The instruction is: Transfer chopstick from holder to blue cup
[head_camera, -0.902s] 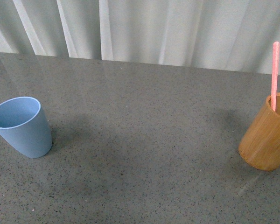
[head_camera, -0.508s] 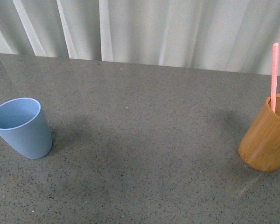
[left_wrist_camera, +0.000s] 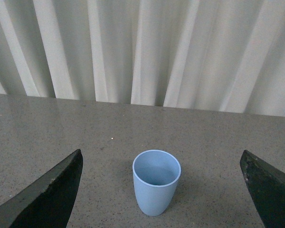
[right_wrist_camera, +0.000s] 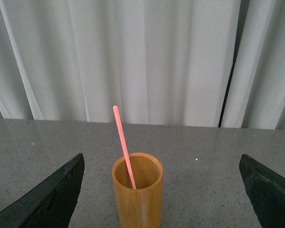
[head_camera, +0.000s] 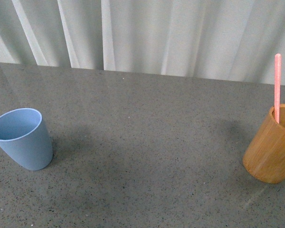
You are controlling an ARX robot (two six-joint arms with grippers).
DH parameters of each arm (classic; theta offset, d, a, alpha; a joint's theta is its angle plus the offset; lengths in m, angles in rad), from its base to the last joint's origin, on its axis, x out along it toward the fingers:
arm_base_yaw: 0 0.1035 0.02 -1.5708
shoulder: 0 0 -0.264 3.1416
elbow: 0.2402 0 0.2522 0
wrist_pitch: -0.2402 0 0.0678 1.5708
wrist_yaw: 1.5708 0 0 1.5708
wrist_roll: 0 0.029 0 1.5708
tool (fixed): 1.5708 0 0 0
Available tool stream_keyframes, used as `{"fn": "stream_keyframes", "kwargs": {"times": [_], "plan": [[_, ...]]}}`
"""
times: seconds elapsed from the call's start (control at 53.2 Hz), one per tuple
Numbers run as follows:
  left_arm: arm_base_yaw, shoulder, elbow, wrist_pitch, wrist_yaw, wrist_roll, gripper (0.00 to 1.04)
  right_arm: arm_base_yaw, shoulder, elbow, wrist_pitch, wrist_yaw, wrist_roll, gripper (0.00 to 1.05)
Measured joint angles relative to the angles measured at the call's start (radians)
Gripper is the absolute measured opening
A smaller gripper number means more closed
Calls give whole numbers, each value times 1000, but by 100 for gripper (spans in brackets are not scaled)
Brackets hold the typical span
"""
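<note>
The right gripper (right_wrist_camera: 160, 159), spread wide, should pinch the chopstick (right_wrist_camera: 121, 137) above the holder (right_wrist_camera: 137, 202) rim and lift straight; the left gripper (left_wrist_camera: 161, 153) gapes too.

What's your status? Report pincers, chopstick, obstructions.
Left pincer open, facing blue cup. Right pincer open, facing holder. Chopstick standing in holder, ungrasped. Nothing seen between the cups.

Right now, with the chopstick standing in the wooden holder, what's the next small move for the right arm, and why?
Probably ease the right gripper forward toward the upper part of the chopstick. Its jaws are open, the chopstick leans in the holder ahead of them, untouched, and its top stands clear above the rim.
</note>
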State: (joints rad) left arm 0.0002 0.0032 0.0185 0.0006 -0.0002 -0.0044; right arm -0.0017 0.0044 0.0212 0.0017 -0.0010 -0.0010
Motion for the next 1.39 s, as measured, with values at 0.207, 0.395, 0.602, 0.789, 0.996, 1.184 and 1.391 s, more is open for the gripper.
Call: {"fn": "stream_keyframes", "kwargs": {"times": [0.207,0.395,0.602,0.789,0.996,1.184,1.391], "plan": [[0,0,0,0,0,0,98,0,0,0,0,0,0,95],[-24,290,118,-308,-226,-161,98,0,0,0,0,0,0,95],[174,610,256,-135,-47,-192,98,0,0,0,0,0,0,95],[235,993,485,-111,38,-151,98,0,0,0,0,0,0,95],[220,1251,708,-206,68,-39,98,0,0,0,0,0,0,95],[199,1374,808,-265,59,4,98,0,0,0,0,0,0,95],[150,1482,863,-289,36,-3,98,0,0,0,0,0,0,95]]}}
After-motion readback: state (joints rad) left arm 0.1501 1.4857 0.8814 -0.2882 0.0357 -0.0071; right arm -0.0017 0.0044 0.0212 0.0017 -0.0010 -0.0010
